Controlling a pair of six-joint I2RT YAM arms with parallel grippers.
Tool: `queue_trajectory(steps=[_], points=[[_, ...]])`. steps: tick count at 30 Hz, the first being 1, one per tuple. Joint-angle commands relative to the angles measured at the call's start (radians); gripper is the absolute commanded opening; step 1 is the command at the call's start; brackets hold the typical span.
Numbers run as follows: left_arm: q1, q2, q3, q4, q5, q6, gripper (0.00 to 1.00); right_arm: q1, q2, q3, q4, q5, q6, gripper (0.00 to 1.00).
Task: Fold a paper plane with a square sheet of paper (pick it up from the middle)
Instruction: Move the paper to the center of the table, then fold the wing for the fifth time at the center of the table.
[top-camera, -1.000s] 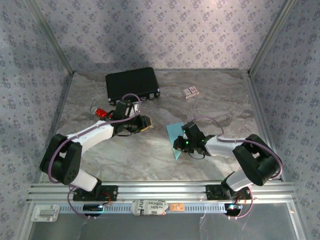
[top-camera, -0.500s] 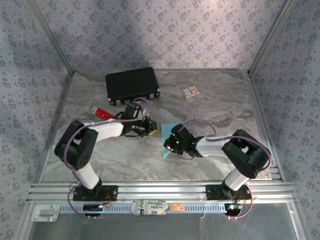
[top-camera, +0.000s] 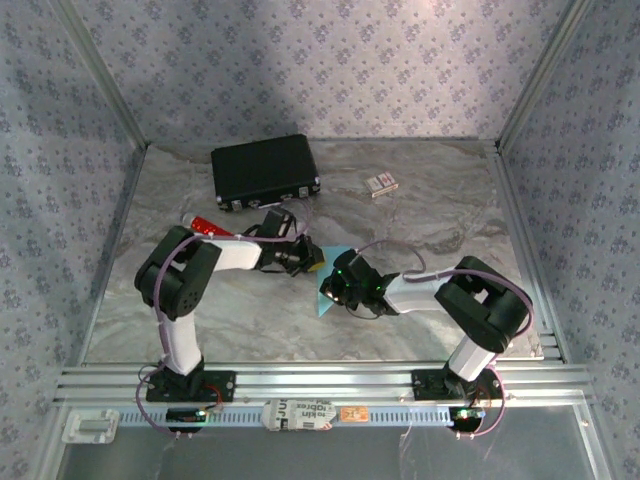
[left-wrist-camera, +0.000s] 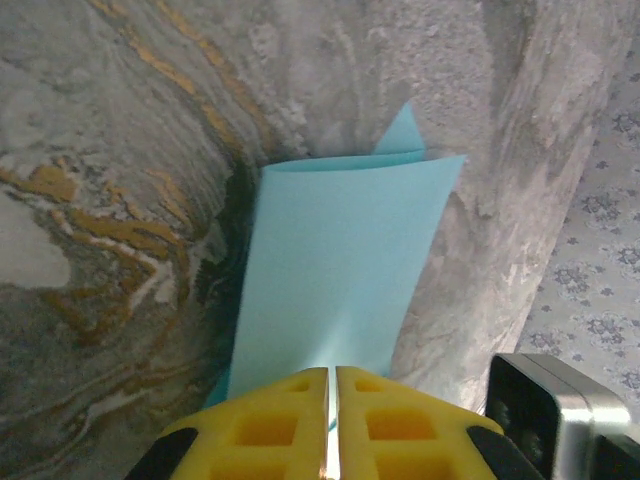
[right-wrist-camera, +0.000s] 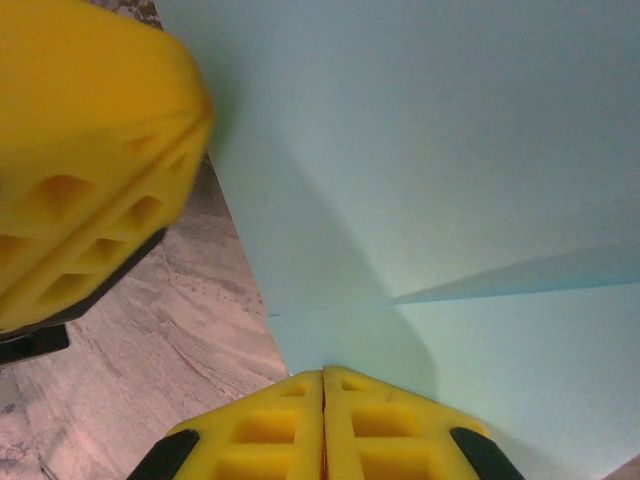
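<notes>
Folding looks well under way: left pincer (left-wrist-camera: 331, 375) is over and right pincer (right-wrist-camera: 322, 378) presses down on the thin cyan-blue paper mid-frame, not yet dart-shaped.

Top view, legible markings. White label (top-camera: 300, 413) on the near rail (top-camera: 120, 385): dark print in several lines, turned sideways and very small; one line possibly reads "abrics", the remainder cannot be made out. Orange tag (top-camera: 352, 413) just beside it: markings too small to read. Card box (top-camera: 380, 184): printed pattern, lettering not legible.
</notes>
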Motion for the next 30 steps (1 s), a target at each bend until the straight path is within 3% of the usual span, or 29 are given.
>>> queue_trajectory(steps=[1,8,12,17,22,30], points=[[-0.013,0.048,0.036,0.038,0.006,-0.012,0.09,0.008,0.038,0.006,-0.101,0.036,-0.003,0.08],[-0.013,0.068,0.007,0.002,-0.05,0.001,0.06,0.013,-0.025,0.015,-0.056,0.028,-0.075,0.15],[-0.013,0.067,-0.026,0.017,-0.029,0.017,0.05,0.009,-0.126,0.071,-0.235,0.063,-0.159,0.2],[-0.012,0.054,-0.056,0.03,0.012,0.059,0.05,-0.085,-0.25,-0.024,-0.299,0.069,-0.174,0.26],[-0.013,0.037,-0.074,0.034,0.05,0.082,0.05,-0.22,-0.31,-0.118,-0.229,-0.059,-0.184,0.33],[-0.014,0.011,-0.088,0.037,0.084,0.088,0.05,-0.269,-0.28,-0.095,-0.226,-0.127,-0.208,0.35]])
